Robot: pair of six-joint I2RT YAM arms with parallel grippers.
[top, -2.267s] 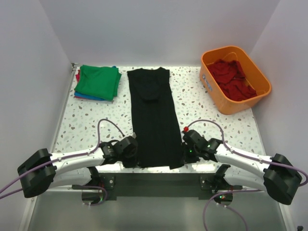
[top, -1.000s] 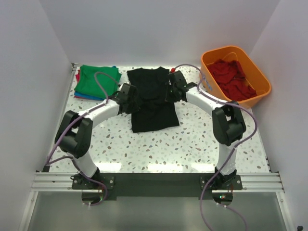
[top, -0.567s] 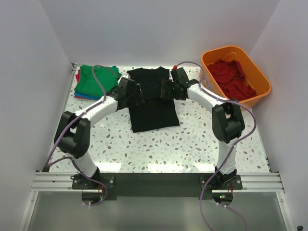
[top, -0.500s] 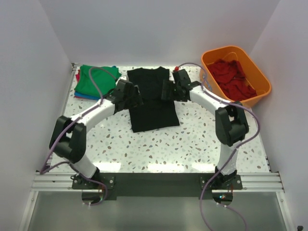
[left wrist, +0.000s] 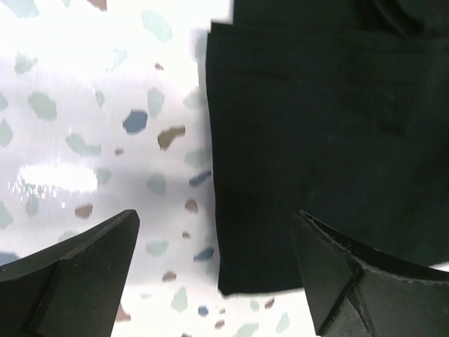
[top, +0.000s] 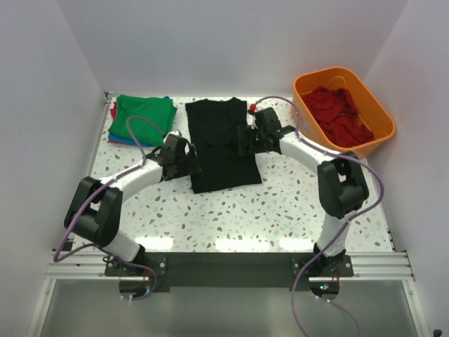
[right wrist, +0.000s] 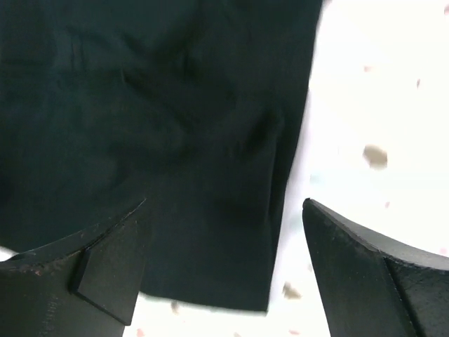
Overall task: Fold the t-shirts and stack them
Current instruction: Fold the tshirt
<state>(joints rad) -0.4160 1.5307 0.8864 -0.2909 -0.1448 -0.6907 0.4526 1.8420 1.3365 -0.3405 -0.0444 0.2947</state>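
Note:
A black t-shirt (top: 223, 151) lies with its near third folded up at the table's middle, its doubled near edge facing the arm bases. My left gripper (top: 188, 160) hovers open over the shirt's left edge. In the left wrist view the cloth (left wrist: 330, 140) fills the right side and its near corner sits between the fingers (left wrist: 77, 274). My right gripper (top: 245, 138) is open over the shirt's right edge, and nothing is pinched between its fingers (right wrist: 379, 274) above the black cloth (right wrist: 140, 105). Folded t-shirts (top: 142, 118) are stacked at the far left, green on top.
An orange tub (top: 375, 137) at the far right holds crumpled red shirts (top: 338, 116). Blue and red edges show under the green stack. White walls close the table on the left, back and right.
Both grippers have opened and let go of the black shirt's folded-over end. Both have moved from the near end toward the middle of its side edges.

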